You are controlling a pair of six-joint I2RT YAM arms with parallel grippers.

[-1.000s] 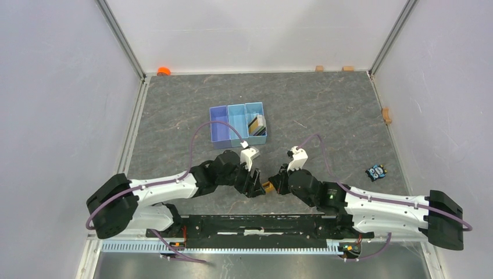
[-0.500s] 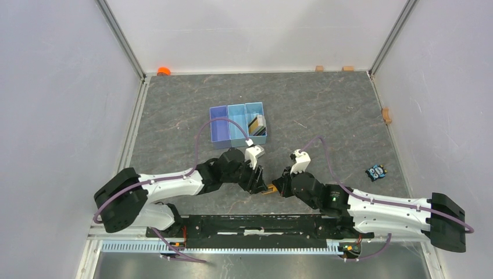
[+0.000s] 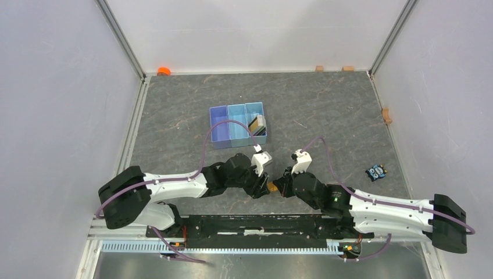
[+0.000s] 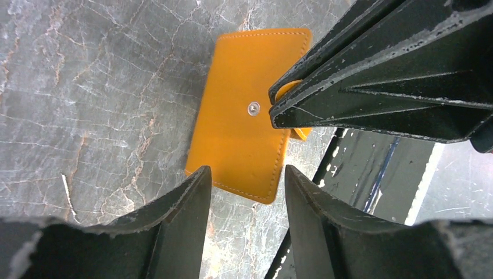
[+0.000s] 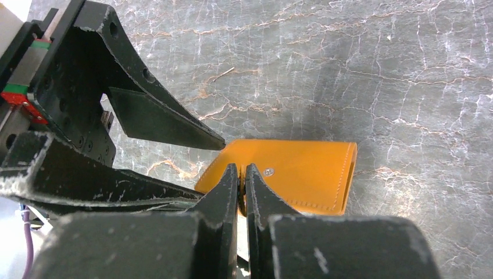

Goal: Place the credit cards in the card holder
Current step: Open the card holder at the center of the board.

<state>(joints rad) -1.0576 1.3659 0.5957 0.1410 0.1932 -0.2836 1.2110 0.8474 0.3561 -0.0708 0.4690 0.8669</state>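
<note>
**Right arm set on the closed card holder's clasp**

The small orange-tan bifold card holder (image 4: 241, 125) is held shut and tilted above the grey marbled tabletop (image 4: 87, 87), low in the middle of the overhead view between the two arms. It has to be opened before any card can go in. That probably explains the two-sided approach, with one arm to steady it and the other to pull the clasp free.

The right gripper (image 5: 242, 174) is clenched tight on the holder's little clasp tab (image 4: 285, 92), beside the silver snap stud (image 4: 253, 108). The left gripper (image 4: 247, 174) stands about half spread. Its fingers (image 4: 186, 215) are just off the holder's lower end and do not hold it.

The credit cards (image 3: 256, 124) stand on edge in the right-hand compartment of the blue three-compartment plastic tray (image 3: 221, 132), up-frame from the holder.
</note>
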